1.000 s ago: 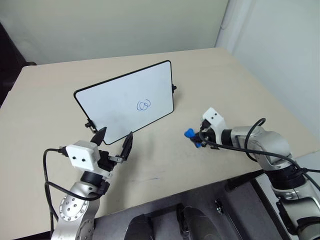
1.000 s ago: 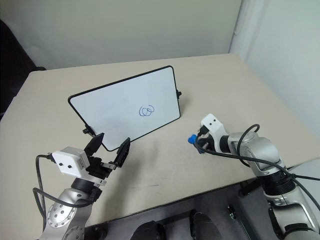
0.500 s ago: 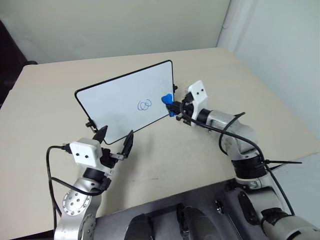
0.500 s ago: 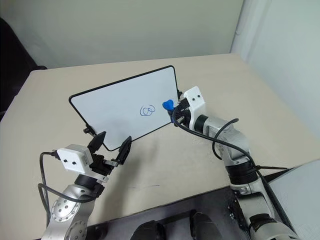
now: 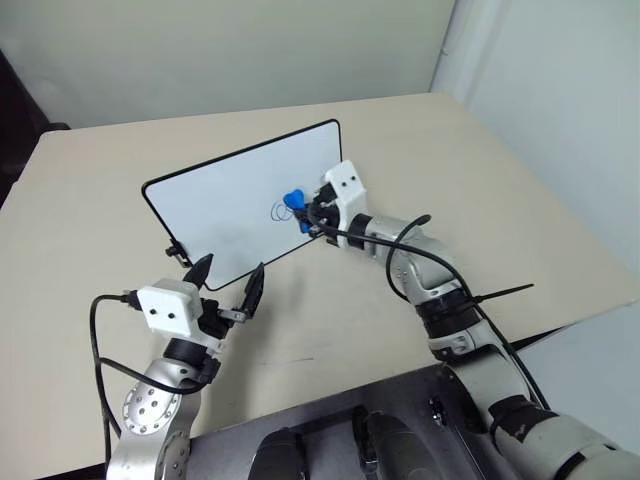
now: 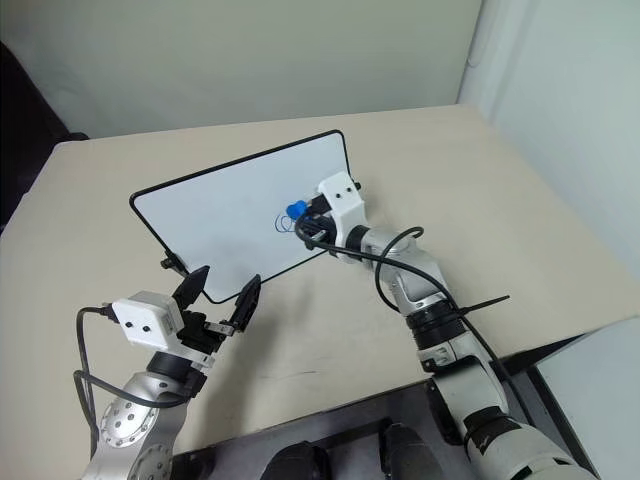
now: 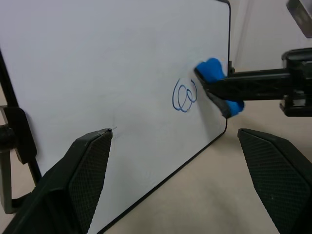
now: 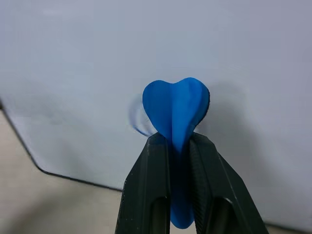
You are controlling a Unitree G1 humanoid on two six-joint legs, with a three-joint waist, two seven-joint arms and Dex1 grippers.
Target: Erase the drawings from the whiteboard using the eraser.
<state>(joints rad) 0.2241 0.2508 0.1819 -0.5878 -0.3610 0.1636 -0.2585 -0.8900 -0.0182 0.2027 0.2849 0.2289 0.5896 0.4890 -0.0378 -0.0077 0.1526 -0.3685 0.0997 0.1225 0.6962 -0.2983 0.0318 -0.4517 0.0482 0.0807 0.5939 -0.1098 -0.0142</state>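
Two black fingers of my right gripper (image 8: 178, 161) clamp the eraser (image 8: 176, 109), its tip at the whiteboard (image 5: 220, 200), just beside the drawings (image 7: 184, 95). The board stands tilted on the table (image 5: 90, 200). My left gripper (image 5: 227, 285) hangs spread and empty near its lower edge.

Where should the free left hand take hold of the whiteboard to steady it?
Probably the whiteboard's near lower corner, where the black frame gives a thin edge. The open left hand already faces it from the front, and that spot stays clear of the drawings and the eraser.
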